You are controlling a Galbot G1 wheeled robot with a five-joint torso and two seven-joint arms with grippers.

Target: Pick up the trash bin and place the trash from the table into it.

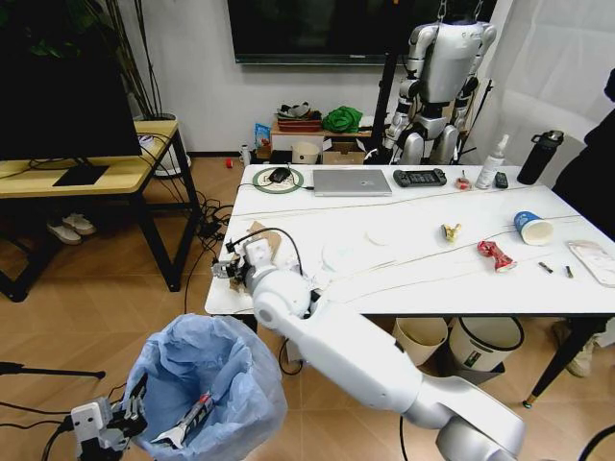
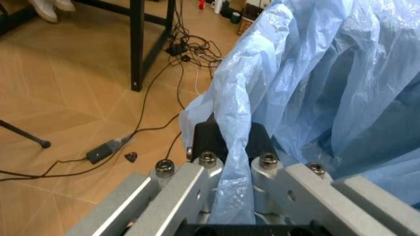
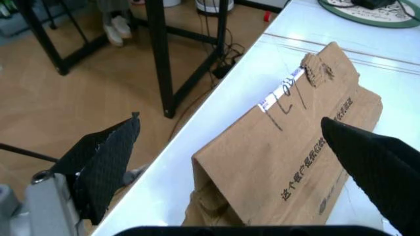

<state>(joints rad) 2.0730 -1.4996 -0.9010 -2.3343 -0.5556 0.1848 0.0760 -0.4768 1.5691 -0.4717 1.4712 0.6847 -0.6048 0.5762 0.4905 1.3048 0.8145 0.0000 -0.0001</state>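
Holding the trash bin (image 1: 207, 384) by its blue bag rim on the floor below the table's (image 1: 500, 288) left edge — left gripper (image 2: 226, 147) clamped on plastic. Hovering wide open — right gripper (image 3: 229, 147) — straddling the torn cardboard (image 3: 295, 162) near that edge, long axis running along it.

Ahead of me a closed silver laptop (image 1: 352, 181) lies flat, a black game controller (image 1: 420, 177) just beside it. A white spray bottle (image 1: 491, 161) and a black flask (image 1: 540, 157) stand upright nearby. Beyond, I see a grey humanoid robot (image 1: 440, 72) hanging against the wall, and a yellow-wood desk (image 1: 91, 173) to my left
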